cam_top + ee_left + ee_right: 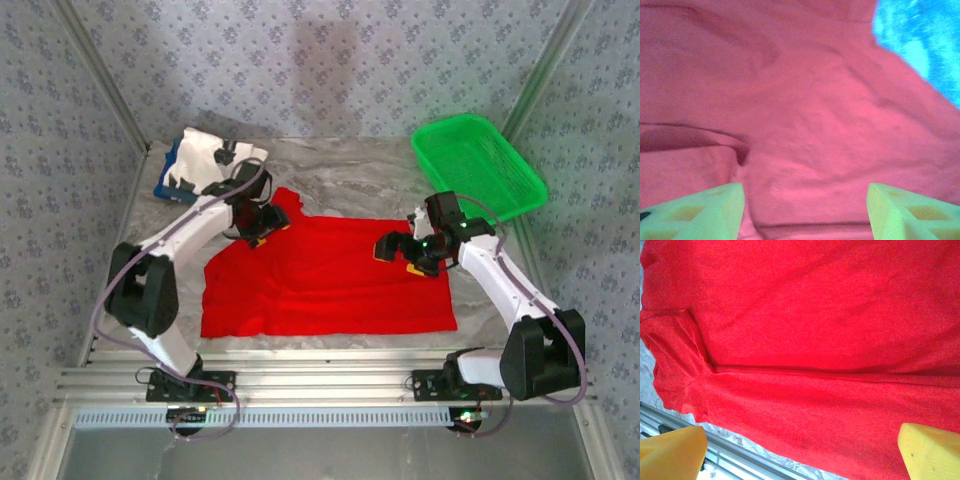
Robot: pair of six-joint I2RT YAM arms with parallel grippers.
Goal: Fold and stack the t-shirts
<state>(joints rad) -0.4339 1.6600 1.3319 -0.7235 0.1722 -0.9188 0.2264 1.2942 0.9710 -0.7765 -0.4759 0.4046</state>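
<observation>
A: Red t-shirt, status?
B: It lay spread across the middle of the worktop, one sleeve sticking out toward the back. I judged it not yet folded compact.
A: Tools?
B: Left tool hovered over that sleeve, jaws apart, nothing between them. Right tool was above the shirt's right edge, jaws wide apart, empty.
A: White t-shirt?
B: Lying on a folded blue t-shirt, far left. Those two were stacked; the folding and the stacking of the red one remained.

Three t-shirts, one basket
</observation>
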